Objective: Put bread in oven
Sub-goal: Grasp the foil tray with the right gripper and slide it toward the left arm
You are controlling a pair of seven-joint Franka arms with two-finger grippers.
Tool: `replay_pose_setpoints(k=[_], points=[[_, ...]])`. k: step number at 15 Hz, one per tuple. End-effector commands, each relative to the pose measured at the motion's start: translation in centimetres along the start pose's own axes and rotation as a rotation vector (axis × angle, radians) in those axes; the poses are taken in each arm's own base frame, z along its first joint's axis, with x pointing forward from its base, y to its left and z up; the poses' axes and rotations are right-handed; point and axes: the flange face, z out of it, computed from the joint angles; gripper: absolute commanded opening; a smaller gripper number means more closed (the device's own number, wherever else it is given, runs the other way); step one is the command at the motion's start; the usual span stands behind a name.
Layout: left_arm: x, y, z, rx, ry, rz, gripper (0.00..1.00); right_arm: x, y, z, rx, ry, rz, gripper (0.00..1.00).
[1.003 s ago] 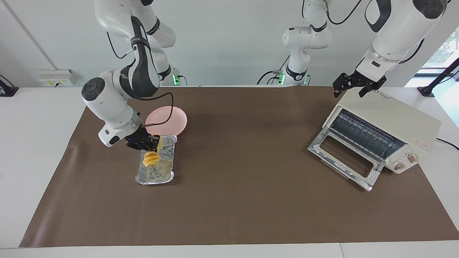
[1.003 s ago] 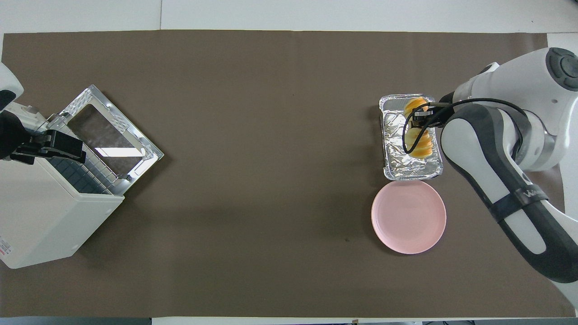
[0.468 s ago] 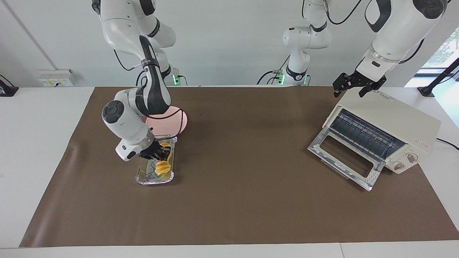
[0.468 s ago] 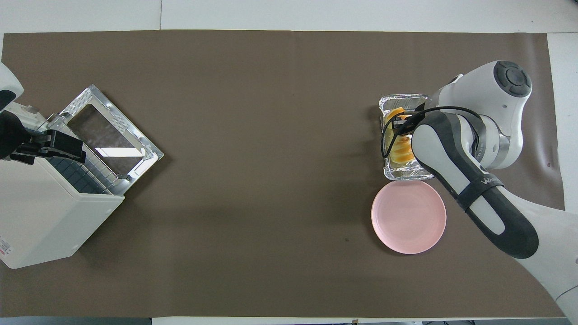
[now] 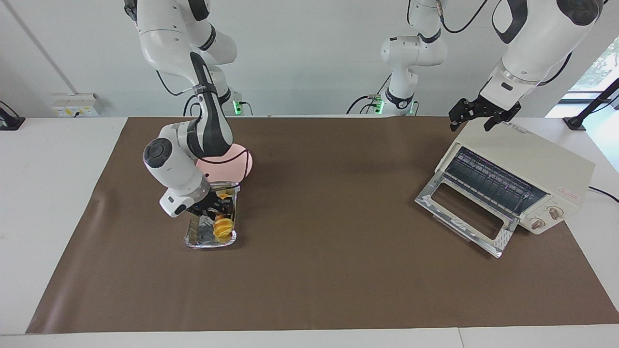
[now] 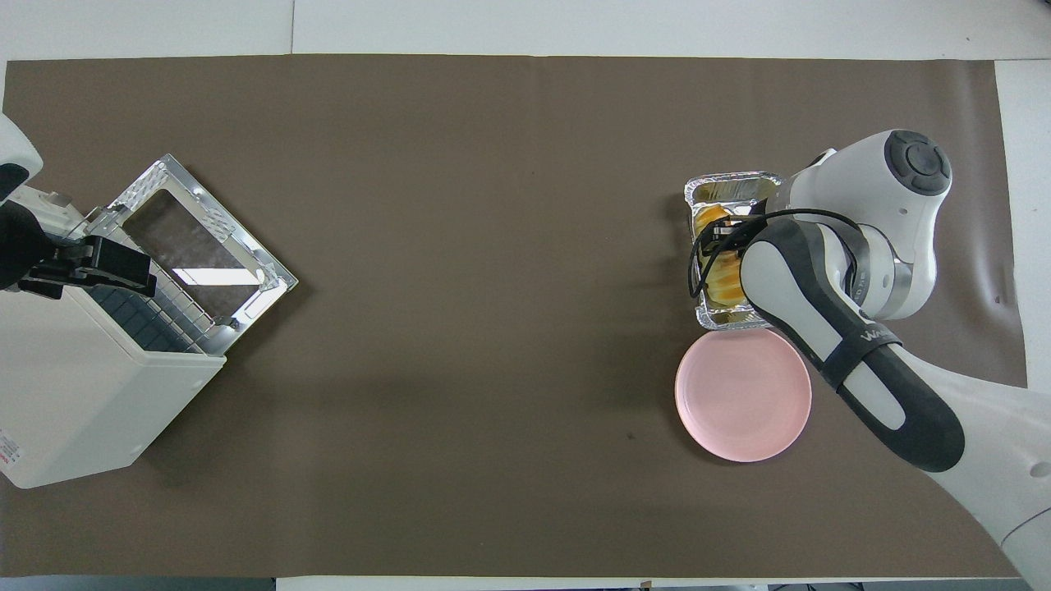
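Observation:
The bread [image 5: 223, 226] is a yellow-orange ridged loaf lying low in the silver foil tray [image 5: 194, 240], along the tray's side toward the table's middle. My right gripper [image 5: 218, 210] is down in the tray, opening around the bread's middle. In the overhead view the right arm covers part of the bread [image 6: 722, 281] and the gripper [image 6: 724, 235]. The cream-white oven [image 5: 537, 162] stands at the left arm's end, its glass door [image 5: 464, 212] dropped open and its rack showing. My left gripper [image 5: 476, 116] waits open above the oven's top edge, also in the overhead view [image 6: 90, 267].
A round pink plate [image 5: 240, 164] lies beside the foil tray [image 6: 731, 182], nearer to the robots, and shows in the overhead view [image 6: 743, 394]. The oven [image 6: 74, 394] sits at an angle with its door [image 6: 197, 246] facing the table's middle. A brown mat [image 5: 329, 270] covers the table.
The right arm swung toward the table's middle and came down, carrying the bread from above the tray down into it. The left arm has not moved.

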Motion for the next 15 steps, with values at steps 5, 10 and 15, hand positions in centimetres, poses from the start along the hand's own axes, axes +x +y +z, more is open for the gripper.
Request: replay_pose_setpoints(k=[5, 10, 15], points=[[-0.4, -0.1, -0.3, -0.012, 0.014, -0.01, 1.0, 1.7, 2.3, -5.5, -0.07, -0.011, -0.036, 1.0], [-0.4, -0.1, -0.3, -0.014, 0.014, -0.011, 1.0, -1.1, 8.8, -2.7, -0.072, -0.031, -0.032, 1.0], [-0.4, -0.1, -0.3, -0.012, 0.014, -0.011, 1.0, -2.1, 8.9, -1.1, -0.07, -0.019, -0.027, 0.68]])
